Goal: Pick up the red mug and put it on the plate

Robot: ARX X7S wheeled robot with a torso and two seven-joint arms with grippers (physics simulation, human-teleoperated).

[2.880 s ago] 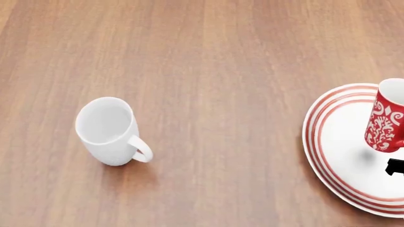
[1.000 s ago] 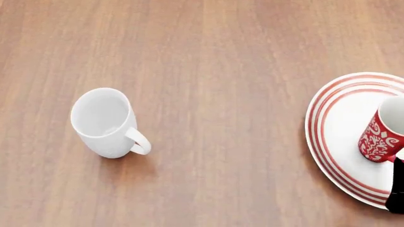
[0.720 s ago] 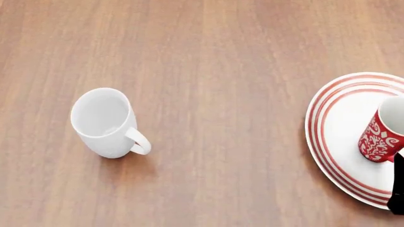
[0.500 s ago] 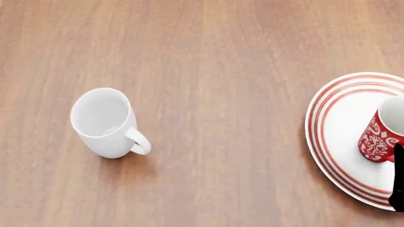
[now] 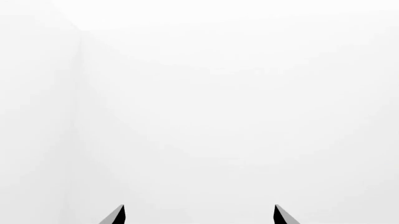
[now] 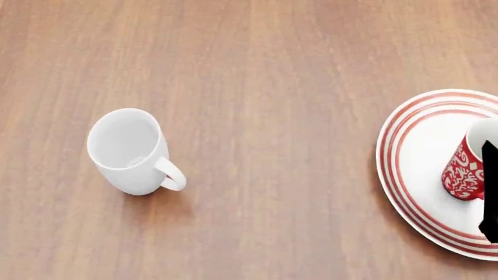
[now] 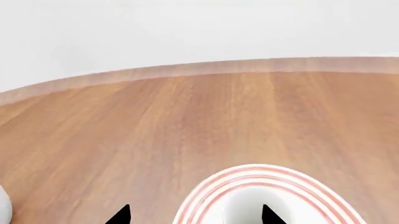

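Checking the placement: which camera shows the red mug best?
The head view: the red mug stands on the plate, partly hidden by the right tool. The right wrist view shows only its white rim; the left wrist view shows none.

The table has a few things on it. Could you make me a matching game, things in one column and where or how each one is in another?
Things:
1. red mug
2. white mug
3. plate
4. left gripper

States:
A. alone on bare wood, at the view's left
B. aimed at a blank white wall
C. standing on the plate
D. at the table's right side, carrying a mug

Pairs: 1-C, 2-A, 3-D, 4-B
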